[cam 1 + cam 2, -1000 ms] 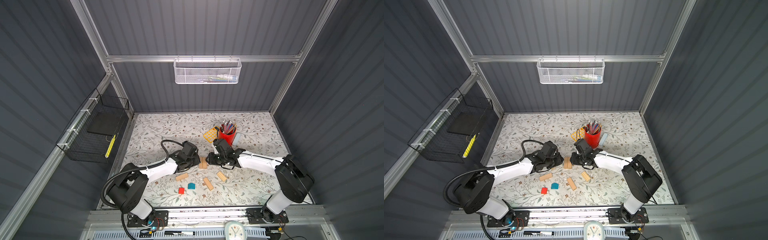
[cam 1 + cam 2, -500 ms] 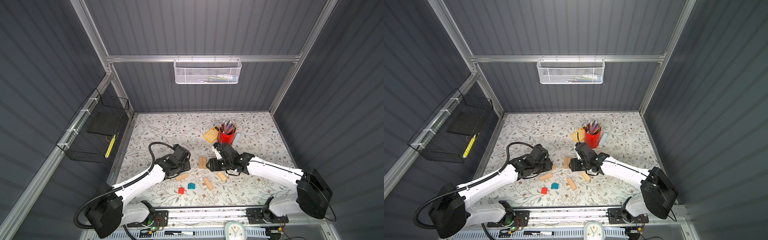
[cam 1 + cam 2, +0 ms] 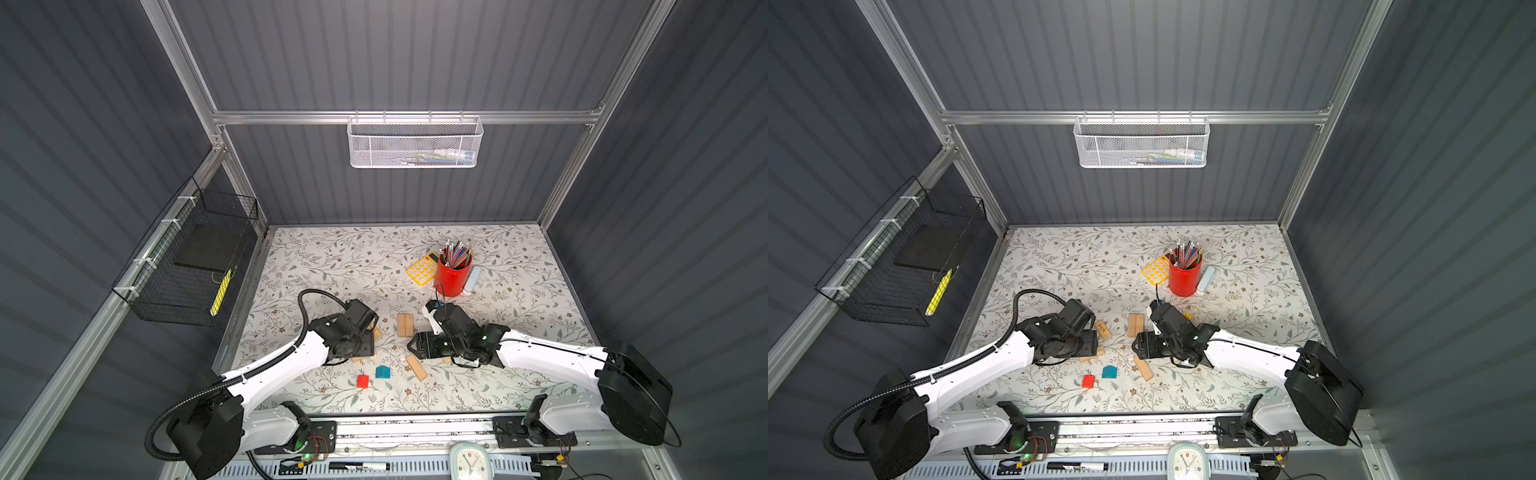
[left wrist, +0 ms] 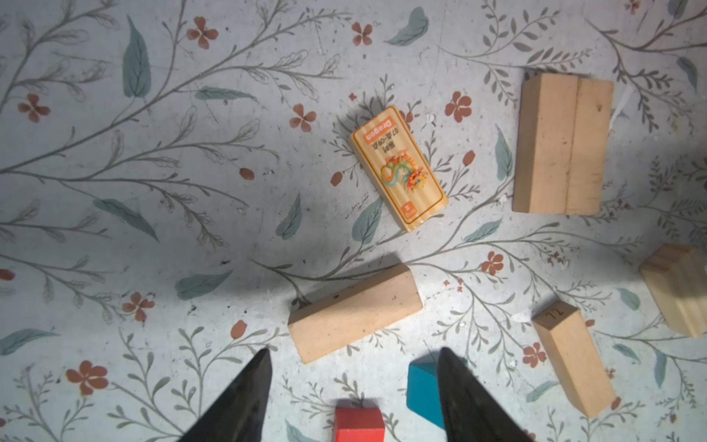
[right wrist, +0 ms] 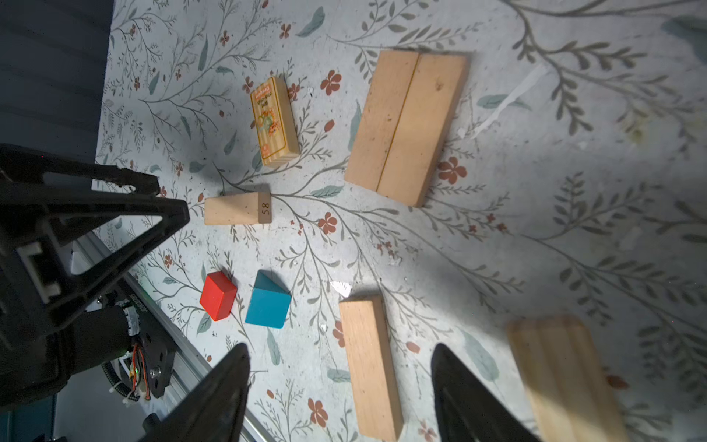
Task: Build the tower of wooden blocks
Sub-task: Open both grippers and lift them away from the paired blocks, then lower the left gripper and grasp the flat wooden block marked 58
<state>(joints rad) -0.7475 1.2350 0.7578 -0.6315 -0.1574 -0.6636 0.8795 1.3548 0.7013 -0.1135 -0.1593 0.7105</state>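
Note:
Two tan planks (image 3: 405, 324) (image 5: 405, 126) lie flat side by side, touching, as the only layer of the wood block tower. Around them are loose wood blocks: a printed plank (image 4: 398, 168), a plain plank (image 4: 354, 312) just ahead of my left gripper (image 4: 352, 352), and another plank (image 5: 369, 367) between the fingers of my right gripper (image 5: 340, 350), below them. The red cube (image 3: 363, 381) and the teal house-shaped block (image 3: 382, 372) sit near the front. Both grippers are open and hold nothing, hovering left (image 3: 360, 348) and right (image 3: 419, 347) of the pair.
A red pencil cup (image 3: 452, 276), a yellow calculator (image 3: 423, 268) and a pale blue eraser (image 3: 472, 279) stand behind the blocks. A black wire basket (image 3: 187, 270) hangs on the left wall. Another plank (image 5: 566, 379) lies under my right arm.
Both grippers have let go of the paired planks, drawn back toward the front and opened. The pair has stayed in place.

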